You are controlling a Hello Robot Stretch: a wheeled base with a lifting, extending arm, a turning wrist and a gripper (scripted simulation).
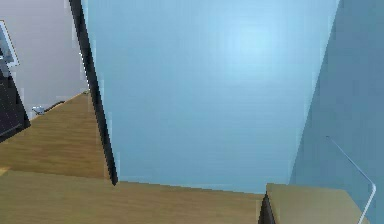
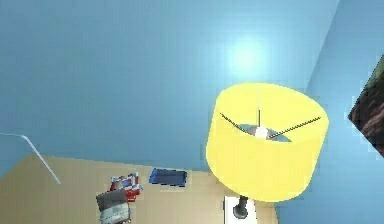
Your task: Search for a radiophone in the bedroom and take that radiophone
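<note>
arm side view: yellow lamp (image 2: 265,140) seemingly on tan tabletop (image 2: 70,185).

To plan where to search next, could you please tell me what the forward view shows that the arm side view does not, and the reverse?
Forward view: a dark upright door edge, brown wood floor and dark furniture at its left edge. Arm side view: a lamp with a yellow shade, a flat blue item and a grey item on a light wooden tabletop. Both: the blue wall, probably that same tabletop, and a thin white curved rod.
</note>
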